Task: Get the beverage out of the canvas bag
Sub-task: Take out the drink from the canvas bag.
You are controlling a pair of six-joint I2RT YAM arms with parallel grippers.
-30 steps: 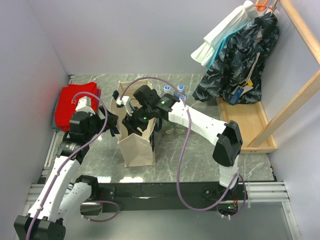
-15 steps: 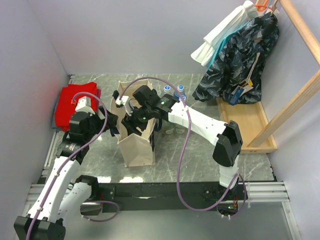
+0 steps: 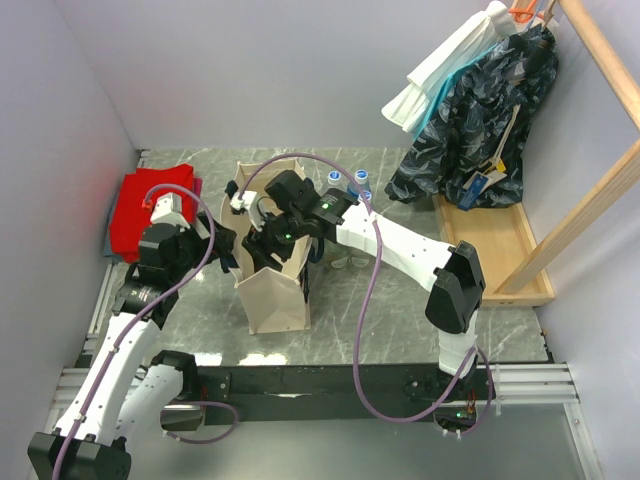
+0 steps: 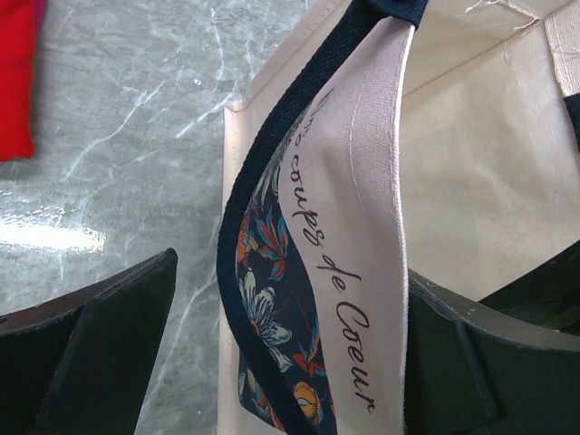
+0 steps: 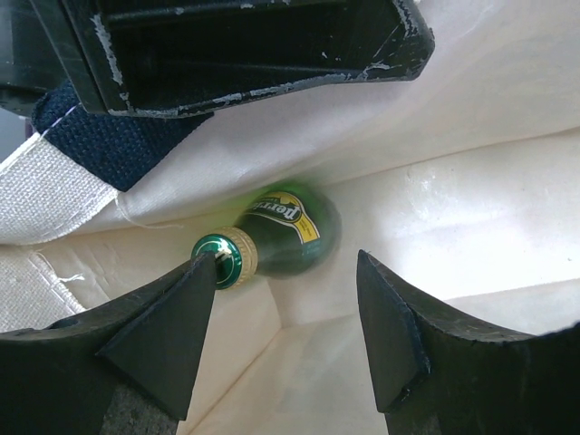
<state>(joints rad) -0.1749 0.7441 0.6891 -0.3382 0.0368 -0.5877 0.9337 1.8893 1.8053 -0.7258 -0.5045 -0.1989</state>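
Marble table [image 3: 400, 310]: canvas bag [image 3: 272, 300], red cloth [image 3: 135, 205], bottles [image 3: 357, 182].

Green bottle [image 5: 281, 237]: lower body blurred, base out of sight in the canvas bag [image 5: 471, 227]; from above, screened by the right arm [image 3: 350, 225]
Right gripper [image 5: 283, 263]: fingertips buried in the bag mouth in the top view
Red cloth [image 4: 16, 72]: cut by the left-wrist picture's left edge
Blue-capped bottles [image 3: 360, 176], right of the bag: bodies hidden behind the arm
Clear item [image 3: 350, 262] right of the bag: too small to identify

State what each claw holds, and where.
Nothing: right claw open above the green glass bottle inside the beige canvas tote bag; left claw open, straddling its rim.
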